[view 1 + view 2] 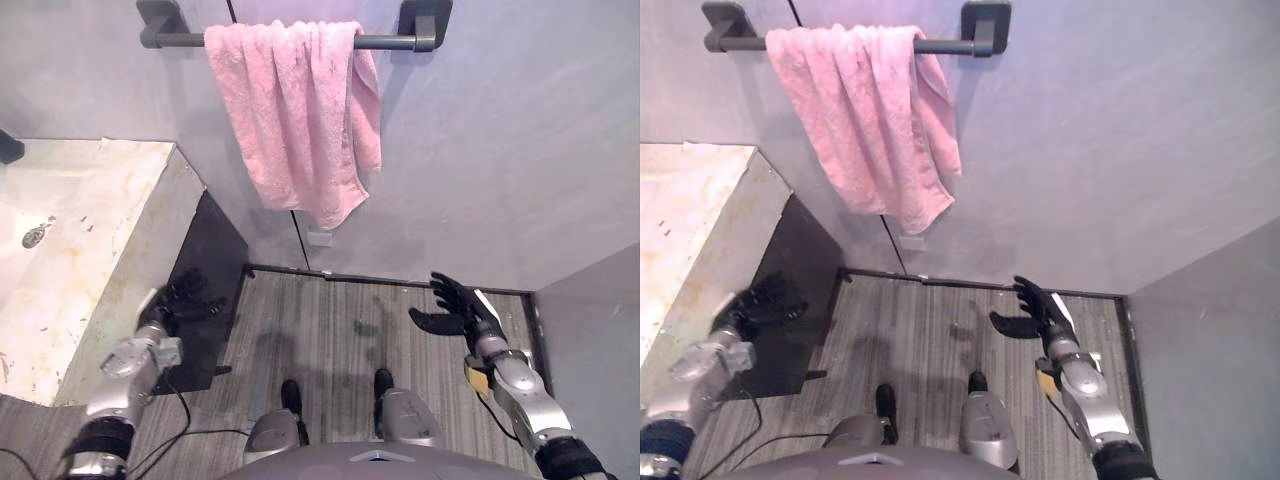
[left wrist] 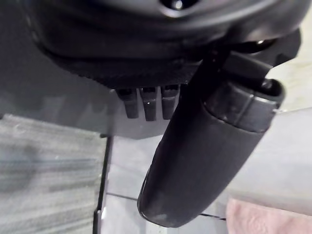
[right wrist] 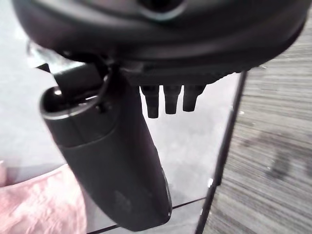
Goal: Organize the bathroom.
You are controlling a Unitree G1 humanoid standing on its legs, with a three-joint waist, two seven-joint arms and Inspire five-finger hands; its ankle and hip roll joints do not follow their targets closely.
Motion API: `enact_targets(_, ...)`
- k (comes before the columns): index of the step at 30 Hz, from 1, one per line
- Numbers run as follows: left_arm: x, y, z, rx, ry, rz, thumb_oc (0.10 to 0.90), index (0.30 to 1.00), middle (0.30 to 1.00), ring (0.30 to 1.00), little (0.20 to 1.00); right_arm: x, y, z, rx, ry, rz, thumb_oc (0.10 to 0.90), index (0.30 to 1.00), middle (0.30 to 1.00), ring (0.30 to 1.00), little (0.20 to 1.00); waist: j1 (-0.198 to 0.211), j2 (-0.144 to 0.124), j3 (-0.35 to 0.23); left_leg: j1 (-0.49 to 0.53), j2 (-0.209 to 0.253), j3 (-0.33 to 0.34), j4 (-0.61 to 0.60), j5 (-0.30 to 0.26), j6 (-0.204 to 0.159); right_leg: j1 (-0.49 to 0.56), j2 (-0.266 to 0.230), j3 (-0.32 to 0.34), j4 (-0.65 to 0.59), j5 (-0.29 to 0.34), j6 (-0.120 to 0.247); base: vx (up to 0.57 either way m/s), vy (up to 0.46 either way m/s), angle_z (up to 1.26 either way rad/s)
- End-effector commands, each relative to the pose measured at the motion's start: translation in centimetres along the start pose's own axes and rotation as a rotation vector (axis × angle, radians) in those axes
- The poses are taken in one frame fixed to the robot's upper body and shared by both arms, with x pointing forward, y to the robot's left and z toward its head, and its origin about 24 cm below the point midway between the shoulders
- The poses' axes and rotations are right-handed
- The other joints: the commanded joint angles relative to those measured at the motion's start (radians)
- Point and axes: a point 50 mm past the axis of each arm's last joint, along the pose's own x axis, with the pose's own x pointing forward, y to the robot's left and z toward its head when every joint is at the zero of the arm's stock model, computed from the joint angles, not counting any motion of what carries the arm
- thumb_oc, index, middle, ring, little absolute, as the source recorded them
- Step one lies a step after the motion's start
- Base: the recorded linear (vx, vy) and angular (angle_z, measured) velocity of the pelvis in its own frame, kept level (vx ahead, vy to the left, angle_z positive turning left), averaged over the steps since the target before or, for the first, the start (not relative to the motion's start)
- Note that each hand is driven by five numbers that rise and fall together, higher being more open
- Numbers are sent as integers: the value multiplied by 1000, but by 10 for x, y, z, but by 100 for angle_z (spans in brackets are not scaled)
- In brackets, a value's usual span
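A pink towel [image 1: 298, 110] hangs over a dark wall rail [image 1: 290, 40] straight ahead, bunched and draped lower on its right side. Its corner also shows in the left wrist view as the pink towel [image 2: 263, 219] and in the right wrist view as the pink towel [image 3: 39, 204]. My left hand [image 1: 180, 300] hovers low beside the dark side of the sink cabinet, fingers relaxed and holding nothing. My right hand [image 1: 455, 310] is out over the floor at the right, fingers straight and thumb spread, empty. Both hands sit well below the towel.
A pale stone counter [image 1: 90, 240] with a sink drain [image 1: 35, 235] fills the left, its dark cabinet side [image 1: 205, 290] next to my left hand. Grey walls stand ahead and at the right. Striped grey floor [image 1: 330, 330] lies between.
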Motion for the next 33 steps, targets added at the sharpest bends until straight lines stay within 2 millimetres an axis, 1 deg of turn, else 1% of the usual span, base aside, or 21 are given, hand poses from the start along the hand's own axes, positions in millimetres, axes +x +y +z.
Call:
enact_targets(1,5,17,69,183,-259,-5,800,900,900,900,900,6,-30,45,-136,-199,-20,800,900,900,900,900,-12,0,-39,-42,25,0,99,-53,33,0,-21,16,-46,-20,31,0,0,0)
enact_targets(2,7,12,83,219,-280,-34,800,900,900,900,900,10,-37,61,-166,-231,-18,800,900,900,900,900,-11,4,-43,-41,27,1,96,-52,30,4,-21,17,-49,-21,32,31,-11,-2)
enact_targets(4,11,5,100,249,-321,-83,800,900,900,900,900,18,-45,82,-196,-266,-22,800,900,900,900,900,-7,11,-46,-35,28,3,90,-49,26,10,-20,19,-53,-21,31,41,14,-5)
enact_targets(5,12,-4,117,266,-371,-137,800,900,900,900,900,25,-49,102,-229,-306,-27,800,900,900,900,900,0,19,-51,-27,29,5,82,-46,23,18,-20,22,-56,-23,28,50,23,-4)
enact_targets(6,12,-6,120,262,-380,-151,800,900,900,900,900,27,-49,106,-239,-316,-29,800,900,900,900,900,2,20,-53,-26,29,5,80,-45,23,20,-20,22,-57,-23,28,61,26,-2)
enact_targets(7,12,-12,128,274,-410,-183,800,900,900,900,900,31,-49,118,-250,-343,-31,800,900,900,900,900,6,23,-56,-22,29,4,75,-44,22,24,-19,22,-60,-24,26,38,18,-3)
enact_targets(8,12,-14,131,285,-425,-194,800,900,900,900,900,32,-49,122,-252,-353,-32,800,900,900,900,900,7,24,-57,-20,29,4,73,-44,21,26,-19,23,-60,-25,26,54,15,-2)
enact_targets(9,12,-20,142,300,-455,-227,800,900,900,900,900,37,-45,138,-269,-385,-27,800,900,900,900,900,11,27,-61,-17,30,4,71,-43,20,30,-18,24,-62,-27,24,55,-6,0)
enact_targets(10,10,-30,158,313,-525,-266,800,900,900,900,900,43,-38,163,-297,-448,-19,800,900,900,900,900,19,27,-65,-15,32,2,68,-41,16,35,-19,23,-66,-27,22,56,-11,1)
enact_targets(11,10,-33,164,319,-550,-280,800,900,900,900,900,44,-35,172,-306,-470,-16,800,900,900,900,900,22,27,-67,-15,33,1,67,-40,15,37,-19,23,-68,-27,21,40,-17,4)
enact_targets(13,6,-39,181,333,-620,-300,800,900,900,900,900,46,-28,194,-338,-531,-19,800,900,900,900,900,27,25,-70,-13,36,1,60,-37,12,40,-18,23,-71,-28,18,20,-11,9)
enact_targets(14,5,-41,184,333,-642,-306,800,900,900,900,900,46,-26,199,-344,-551,-22,800,900,900,900,900,28,25,-71,-13,37,1,58,-35,11,41,-18,23,-72,-27,18,17,-16,8)
enact_targets(17,-3,-51,208,344,-755,-321,800,900,900,900,900,43,-12,237,-363,-673,-41,800,900,900,900,900,37,19,-78,-10,42,-2,43,-28,7,47,-16,21,-85,-25,16,22,-26,7)
enact_targets(18,-4,-52,212,341,-776,-321,800,900,900,900,900,41,-9,246,-367,-698,-47,800,900,900,900,900,39,18,-80,-10,42,-2,40,-28,7,48,-15,21,-88,-24,16,17,-34,8)
enact_targets(19,-8,-58,226,344,-847,-316,800,900,900,900,900,38,-1,272,-383,-777,-62,800,900,900,900,900,46,14,-86,-10,44,-4,34,-26,4,50,-15,21,-97,-21,16,8,-26,5)
enact_targets(21,-10,-59,235,341,-896,-305,800,900,900,900,900,33,4,288,-418,-834,-92,800,900,900,900,900,52,12,-89,-11,45,-5,29,-24,0,51,-16,18,-103,-18,17,3,-11,2)
enact_targets(22,-10,-59,236,341,-903,-301,800,900,900,900,900,33,4,290,-425,-842,-93,800,900,900,900,900,52,12,-90,-11,45,-5,29,-24,0,51,-16,17,-104,-18,17,0,0,0)
enact_targets(25,-20,-59,251,315,-972,-265,800,900,900,900,900,22,7,313,-486,-910,-147,800,900,900,900,900,64,6,-106,-7,46,-1,20,-23,-3,61,-20,12,-121,-14,20,34,1,5)
enact_targets(29,-29,-57,259,281,-1020,-231,800,900,900,900,900,14,9,326,-521,-953,-207,800,900,900,900,900,76,-2,-124,2,46,0,16,-27,-5,75,-22,8,-133,-14,24,66,-10,2)
enact_targets(33,-34,-58,262,290,-1041,-225,800,900,900,900,900,10,8,335,-507,-967,-237,800,900,900,900,900,83,-5,-132,10,48,-2,7,-26,-7,83,-22,6,-137,-15,26,41,-18,1)
